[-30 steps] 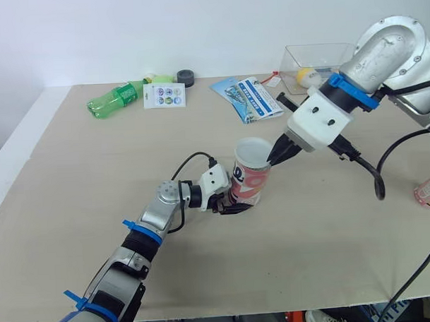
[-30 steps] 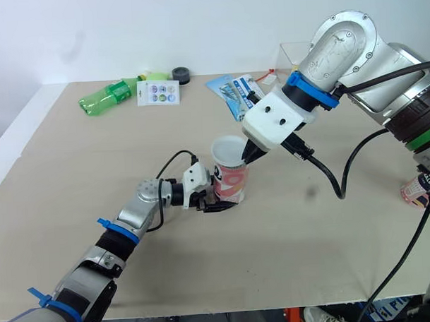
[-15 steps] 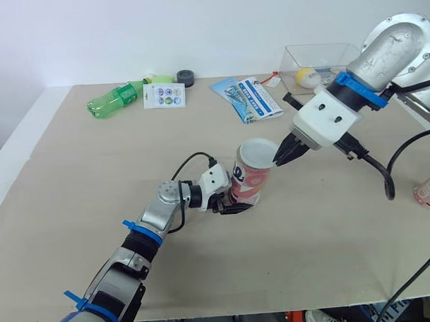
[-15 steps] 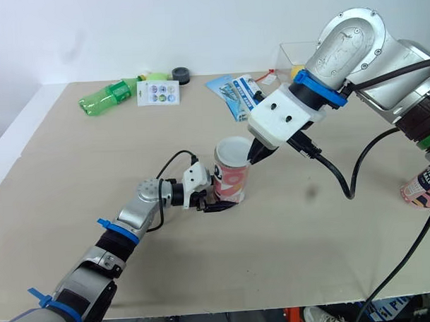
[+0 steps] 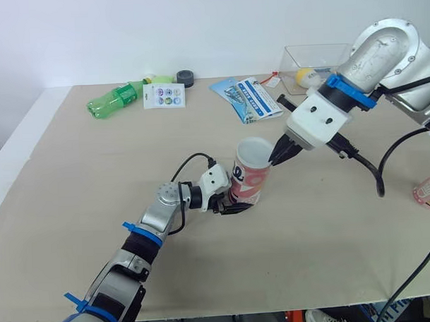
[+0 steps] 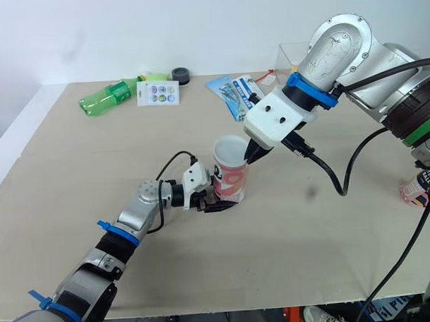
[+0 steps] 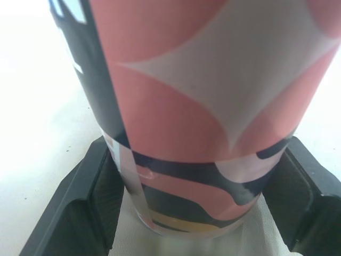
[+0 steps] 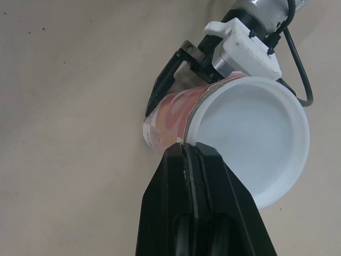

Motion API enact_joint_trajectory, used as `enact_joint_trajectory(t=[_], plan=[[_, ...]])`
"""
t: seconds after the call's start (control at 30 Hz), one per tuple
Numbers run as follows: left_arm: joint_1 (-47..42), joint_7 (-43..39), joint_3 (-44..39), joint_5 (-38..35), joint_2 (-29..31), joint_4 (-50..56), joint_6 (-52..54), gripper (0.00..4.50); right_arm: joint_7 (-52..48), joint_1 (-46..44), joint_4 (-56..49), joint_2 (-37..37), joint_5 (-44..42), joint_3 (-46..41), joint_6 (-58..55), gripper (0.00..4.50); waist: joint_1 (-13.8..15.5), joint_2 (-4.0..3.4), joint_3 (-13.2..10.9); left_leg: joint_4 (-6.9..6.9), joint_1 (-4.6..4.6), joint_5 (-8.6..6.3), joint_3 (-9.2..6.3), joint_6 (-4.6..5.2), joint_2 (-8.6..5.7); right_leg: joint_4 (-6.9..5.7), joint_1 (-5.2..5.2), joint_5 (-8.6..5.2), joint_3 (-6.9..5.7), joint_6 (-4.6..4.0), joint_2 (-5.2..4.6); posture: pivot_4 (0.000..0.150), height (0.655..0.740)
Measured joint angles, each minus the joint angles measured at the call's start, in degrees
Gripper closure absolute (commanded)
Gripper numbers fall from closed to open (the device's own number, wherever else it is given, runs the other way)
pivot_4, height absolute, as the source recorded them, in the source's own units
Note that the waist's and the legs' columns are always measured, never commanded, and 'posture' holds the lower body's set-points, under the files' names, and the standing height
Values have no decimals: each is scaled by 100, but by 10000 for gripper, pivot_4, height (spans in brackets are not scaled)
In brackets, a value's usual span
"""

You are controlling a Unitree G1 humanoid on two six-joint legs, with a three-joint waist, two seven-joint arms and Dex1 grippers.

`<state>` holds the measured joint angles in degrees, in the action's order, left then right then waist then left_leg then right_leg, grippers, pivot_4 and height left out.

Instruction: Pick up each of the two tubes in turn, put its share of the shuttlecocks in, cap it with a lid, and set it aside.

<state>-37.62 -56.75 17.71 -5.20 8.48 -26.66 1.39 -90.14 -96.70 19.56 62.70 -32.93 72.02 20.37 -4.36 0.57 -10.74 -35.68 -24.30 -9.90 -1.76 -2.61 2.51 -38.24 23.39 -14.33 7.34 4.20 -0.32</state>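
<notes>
A pink, white and black tube stands upright in the middle of the table, with a white lid on top. My left gripper is shut on the tube's base; in the left wrist view its black fingers press the tube from both sides. My right gripper is shut, and its tips touch the lid's right rim. In the right wrist view the closed fingers meet the lid at its edge. A second pink tube stands at the table's far right edge.
Along the back of the table lie a green bottle, a printed card, a dark round cap and a blue booklet. A clear box holding something yellow stands at the back right. A black cable hangs under the right arm.
My right arm drew back a little to the right, then returned to the lid's rim. The tube and left gripper have stayed put.
</notes>
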Motion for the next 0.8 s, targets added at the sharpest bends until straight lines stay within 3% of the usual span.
enact_joint_trajectory(t=[0.07, 0.2, 0.43, 0.63, 0.67, 0.7, 0.8], plan=[[10, 3, 1, 1, -1, 28, 30, 12216, 0, -16, 3, 2, -13, 29, 2, 44614, 0, 0, 0, 0, 0, 0, 0, 0, 0, 0, 0, 0, 0, 0, 0, 1500, 7400], [21, 1, -8, -17, -11, 41, 48, 12216, -2, -70, -40, 36, -101, 166, -58, 31558, 2, 0, 0, 0, 0, 0, 0, 0, -1, 0, 0, -1, 0, 0, -1, 1500, 7400], [31, -5, -19, -38, -13, 75, 121, 12216, -10, -40, -144, 108, -520, 67, -516, 31558, 1, 0, 0, 1, -1, 0, -3, 0, 0, 0, 0, -2, -2, -1, 0, 1500, 7400], [31, 5, -26, -38, -12, 63, 111, 12216, -13, 642, 367, -164, -1639, -1704, -2129, 31558, 0, 2, 1, -7, -1, 0, -7, 1, 2, -2, -6, 17, -8, -31, 1, 1500, 7400], [31, 5, -26, -38, -12, 63, 109, 12216, -13, 662, 387, -174, -1649, -1746, -2171, 33813, 0, 2, 1, -7, -1, 0, -7, 1, 2, -2, -5, 17, -8, -31, 1, 1500, 7400], [33, 6, -27, -37, -2, 65, 112, 12216, 25, 1065, 673, -375, -1802, -2546, -2745, 36997, -1, 4, 2, -7, -1, 1, -9, 2, 2, -3, -7, 17, -10, -29, 3, 1500, 7400], [57, 2, -30, -40, 32, 90, 114, 12216, 371, 1857, 733, -590, -1762, -3360, -3094, 44883, -2, 11, 7, -9, 0, 1, -12, 2, 6, -4, -9, 17, -12, -28, 9, 1500, 7400]])
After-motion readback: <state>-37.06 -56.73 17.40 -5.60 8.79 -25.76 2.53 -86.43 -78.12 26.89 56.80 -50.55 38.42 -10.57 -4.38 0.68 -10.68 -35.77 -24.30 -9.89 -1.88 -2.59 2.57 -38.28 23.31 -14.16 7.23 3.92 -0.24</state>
